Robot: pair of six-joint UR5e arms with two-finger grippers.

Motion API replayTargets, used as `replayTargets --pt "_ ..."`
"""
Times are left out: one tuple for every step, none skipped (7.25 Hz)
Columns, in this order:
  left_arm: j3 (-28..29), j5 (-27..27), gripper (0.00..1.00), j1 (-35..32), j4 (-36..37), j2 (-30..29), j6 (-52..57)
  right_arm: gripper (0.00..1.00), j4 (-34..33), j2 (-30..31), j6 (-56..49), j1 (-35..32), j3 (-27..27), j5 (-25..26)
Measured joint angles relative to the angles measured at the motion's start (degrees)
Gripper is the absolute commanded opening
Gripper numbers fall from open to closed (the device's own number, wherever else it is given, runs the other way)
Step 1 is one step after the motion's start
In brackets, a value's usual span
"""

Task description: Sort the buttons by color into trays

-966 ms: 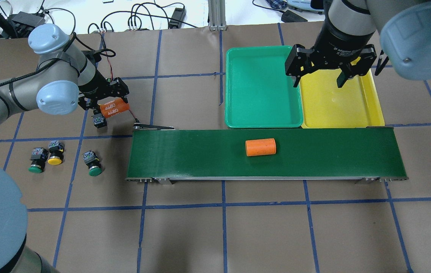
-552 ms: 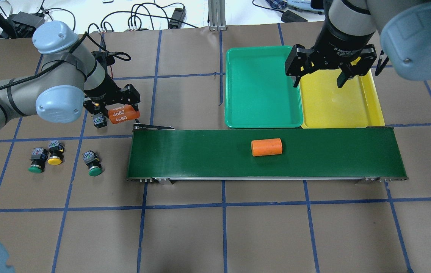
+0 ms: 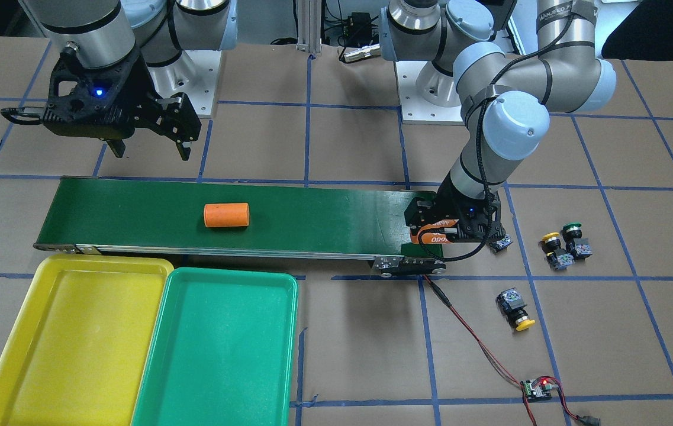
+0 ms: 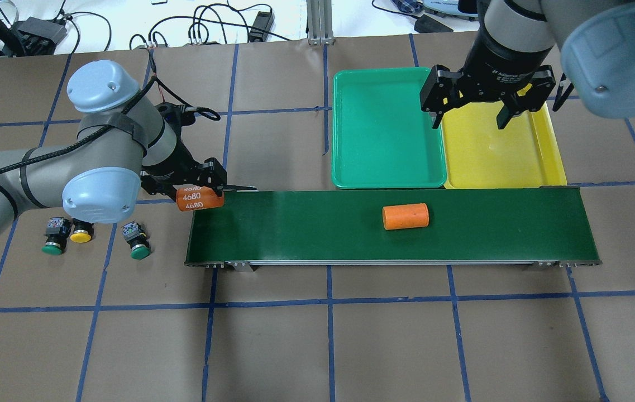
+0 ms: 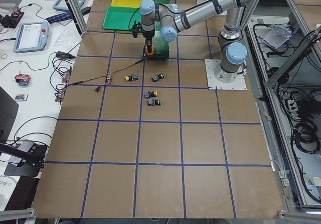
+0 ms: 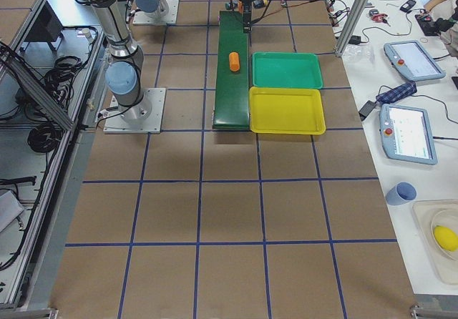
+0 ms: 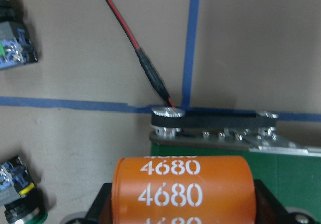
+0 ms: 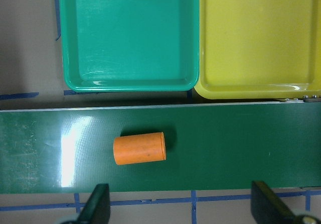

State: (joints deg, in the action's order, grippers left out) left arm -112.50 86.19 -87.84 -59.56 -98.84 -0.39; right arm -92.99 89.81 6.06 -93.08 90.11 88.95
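Left jaws: clamped on the marked orange cylinder [image 4: 200, 199], printed 4680, which is held on its side at the end of the conveyor belt [image 4: 306, 229] on the robot's left. Whether it touches the belt cannot be told.
Left arm [image 4: 110, 139]: bent low over the bench [image 4: 328, 346], with the wrist at the belt's end.
Right jaws: spread apart with nothing between them and held high. In the right wrist view both trays and the belt are seen below them.
Right arm [image 4: 512, 50]: brought in from the robot's right, above the trays.
Plain orange cylinder [image 4: 405, 216]: laid on its side on the belt, near its middle and alongside the green tray.
Green tray [image 4: 387, 131]: set on the bench along the belt's far edge, touching the yellow tray [image 4: 496, 159], which lies on the robot's right of it.
First green button [image 4: 52, 239] and first yellow button [image 4: 80, 234]: placed side by side on the bench, well beyond the belt's left end, caps toward the robot.
Second green button [image 4: 137, 244]: set on the bench between that pair and the belt's end.
Second yellow button [image 3: 517, 307]: laid apart from the other three, on the side away from the robot. It is near the red-and-black wire [image 3: 466, 325] and is hidden under the left arm in the overhead view.
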Motion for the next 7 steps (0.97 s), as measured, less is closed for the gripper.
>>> replayTargets --pt "-0.33 -0.07 0.00 -0.43 0.00 -0.10 0.03 1.00 0.00 0.00 0.00 0.00 -0.01 0.00" --pt "-0.48 -0.28 0.05 -0.64 0.01 -0.45 0.06 1.00 0.00 -0.04 0.00 0.00 -0.02 0.00" --pt "-0.69 -0.47 0.40 -0.77 -0.01 -0.66 0.10 1.00 0.00 -0.04 0.00 0.00 -0.02 0.00" --pt "-1.00 -0.53 0.99 -1.06 -0.01 -0.71 0.12 1.00 0.00 -0.03 -0.01 0.00 -0.01 0.00" --pt "-1.32 -0.38 1.00 -1.81 0.05 -0.61 0.12 1.00 0.00 -0.04 -0.03 0.00 0.00 0.00" --pt "-1.47 -0.19 1.00 -2.62 0.10 -0.34 0.12 1.00 0.00 -0.05 -0.03 0.00 0.01 0.00" --pt "-1.37 -0.25 1.00 -3.22 0.13 0.11 0.13 1.00 0.00 -0.04 -0.06 0.00 0.02 -0.01"
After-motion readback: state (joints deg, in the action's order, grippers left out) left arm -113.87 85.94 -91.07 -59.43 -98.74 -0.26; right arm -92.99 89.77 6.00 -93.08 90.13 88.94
